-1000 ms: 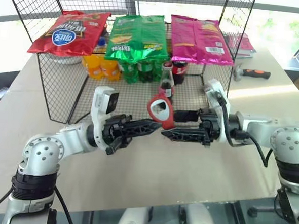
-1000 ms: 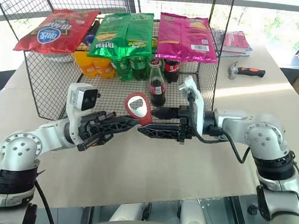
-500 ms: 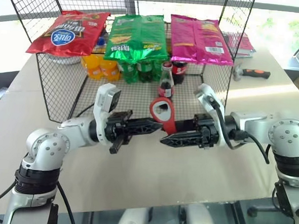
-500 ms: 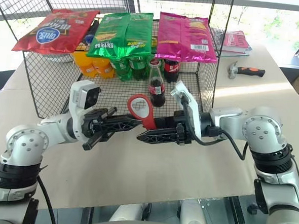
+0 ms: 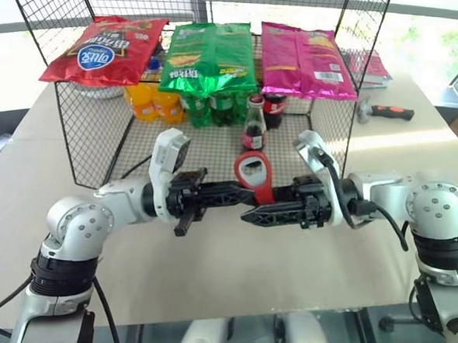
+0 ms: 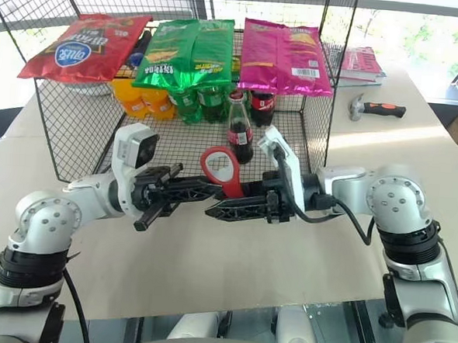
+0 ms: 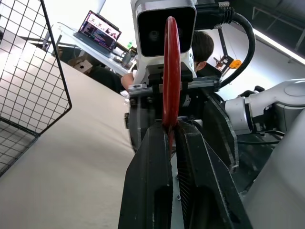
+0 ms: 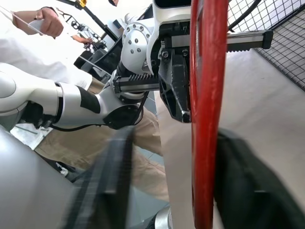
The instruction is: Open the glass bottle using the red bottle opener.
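Red bottle opener (image 5: 254, 173) in left pincer (image 5: 239, 194), unlabelled.

Seen over a tan table (image 5: 230, 273): left gripper (image 5: 239, 192) reaching in from nine o'clock, fingers pressed together on the handle of the red bottle opener (image 5: 255, 174), ring head standing up toward twelve. Right gripper (image 5: 251, 215) coming from three o'clock, fingertips just beneath the opener's handle, jaw state not clear. Glass bottle (image 5: 253, 125) upright at twelve o'clock of the opener, inside a wire rack (image 5: 91, 144). Red, green and pink snack bags (image 5: 209, 55) on top. Hammer (image 5: 384, 112) far off at two o'clock.
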Controlling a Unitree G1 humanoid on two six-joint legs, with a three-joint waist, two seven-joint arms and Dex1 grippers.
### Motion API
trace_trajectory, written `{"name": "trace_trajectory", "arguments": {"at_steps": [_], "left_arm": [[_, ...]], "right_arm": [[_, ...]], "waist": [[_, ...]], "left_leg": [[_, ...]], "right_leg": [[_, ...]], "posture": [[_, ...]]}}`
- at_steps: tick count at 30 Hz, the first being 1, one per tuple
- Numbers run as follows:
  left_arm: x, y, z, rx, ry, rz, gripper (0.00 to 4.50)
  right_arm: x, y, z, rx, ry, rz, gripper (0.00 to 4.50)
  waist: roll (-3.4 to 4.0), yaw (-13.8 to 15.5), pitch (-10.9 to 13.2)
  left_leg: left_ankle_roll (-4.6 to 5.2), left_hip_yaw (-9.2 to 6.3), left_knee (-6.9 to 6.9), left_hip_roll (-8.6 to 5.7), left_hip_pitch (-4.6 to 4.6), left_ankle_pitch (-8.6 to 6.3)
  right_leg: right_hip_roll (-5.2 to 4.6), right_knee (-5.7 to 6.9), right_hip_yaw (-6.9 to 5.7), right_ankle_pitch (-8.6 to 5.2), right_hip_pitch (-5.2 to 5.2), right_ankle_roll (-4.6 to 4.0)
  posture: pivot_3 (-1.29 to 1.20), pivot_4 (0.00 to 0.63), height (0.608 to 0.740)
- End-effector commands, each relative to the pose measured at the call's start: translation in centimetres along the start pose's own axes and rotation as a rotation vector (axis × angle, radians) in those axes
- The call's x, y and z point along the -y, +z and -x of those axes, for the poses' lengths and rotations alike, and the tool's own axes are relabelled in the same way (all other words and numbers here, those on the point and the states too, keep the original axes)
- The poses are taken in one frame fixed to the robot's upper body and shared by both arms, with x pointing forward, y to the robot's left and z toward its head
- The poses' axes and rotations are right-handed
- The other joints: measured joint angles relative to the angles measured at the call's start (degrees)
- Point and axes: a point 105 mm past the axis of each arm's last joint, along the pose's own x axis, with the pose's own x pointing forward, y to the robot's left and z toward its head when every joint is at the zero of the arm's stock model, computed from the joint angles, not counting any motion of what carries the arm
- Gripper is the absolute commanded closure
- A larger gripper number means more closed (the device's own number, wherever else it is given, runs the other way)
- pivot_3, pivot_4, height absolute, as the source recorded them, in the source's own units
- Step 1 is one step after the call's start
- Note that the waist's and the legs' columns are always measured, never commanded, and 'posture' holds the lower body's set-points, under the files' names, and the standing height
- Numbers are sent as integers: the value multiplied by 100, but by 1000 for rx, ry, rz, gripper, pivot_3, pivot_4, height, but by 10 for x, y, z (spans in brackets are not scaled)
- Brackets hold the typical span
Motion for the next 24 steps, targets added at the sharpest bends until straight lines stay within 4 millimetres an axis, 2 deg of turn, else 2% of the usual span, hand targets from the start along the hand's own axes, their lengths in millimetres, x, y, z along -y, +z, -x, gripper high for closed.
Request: {"name": "trace_trajectory", "arguments": {"at_steps": [1, 2, 10, 11, 12, 15, 20, 22, 24], "left_arm": [[7, 1, -3, -3, -22, -45, 4500], [8, 0, -3, -3, -24, -45, 4500], [12, -1, 3, -1, -55, -20, 4500], [13, 0, 4, 0, -59, -8, 3761], [13, -1, 4, -8, -49, -20, 3507], [8, 0, 13, -5, 27, -56, 2067], [-3, 5, 35, 20, 206, -131, 11], [-20, 7, 40, 12, 351, -250, 11], [-51, 18, 44, 27, 616, -452, 11]], "right_arm": [[-8, 6, 1, 11, 26, 36, 4077], [-8, 6, 1, 10, 26, 34, 4470], [-10, 0, 5, -14, 26, 28, 4470], [-10, -1, 5, -17, 28, 28, 4500], [-10, -1, 6, -17, 27, 29, 4500], [-5, -6, 12, -5, -15, 25, 4500], [14, -26, 30, -13, -191, 45, 4500], [19, -29, 35, 0, -254, 75, 4500], [31, -29, 41, 29, -386, 145, 4500]], "waist": [[0, -2, 0], [0, -3, 0], [0, -12, 0], [0, -21, 0], [0, -28, 0], [0, -51, 0], [3, -65, 2], [3, -66, 2], [4, -50, 2]], "left_leg": [[0, 0, 0, 0, 0, 0], [0, 0, 0, 0, 1, 0], [0, -1, 0, 0, 0, 0], [0, -1, 0, 0, 0, 0], [0, -1, -1, 0, -1, 0], [0, -1, -1, 0, -1, 0], [0, -2, -6, 0, -2, 0], [0, -2, -4, 0, -1, 0], [0, 0, -3, 0, 1, 0]], "right_leg": [[0, 0, 0, 0, 0, 0], [0, 0, 1, 0, 0, 0], [0, 0, -1, 0, 0, 0], [0, 0, -1, 0, 0, 0], [0, 0, -1, 0, 0, 0], [-1, -1, 0, 0, 0, 0], [-1, -5, -1, 0, -1, 0], [-1, -2, 0, 0, 0, 0], [-2, -1, 2, 0, 2, 0]], "posture": [[0, 150, 740], [0, 150, 740], [0, 150, 740], [0, 150, 740], [0, 150, 740], [0, 150, 740], [0, 150, 740], [0, 150, 740], [0, 150, 740]]}}
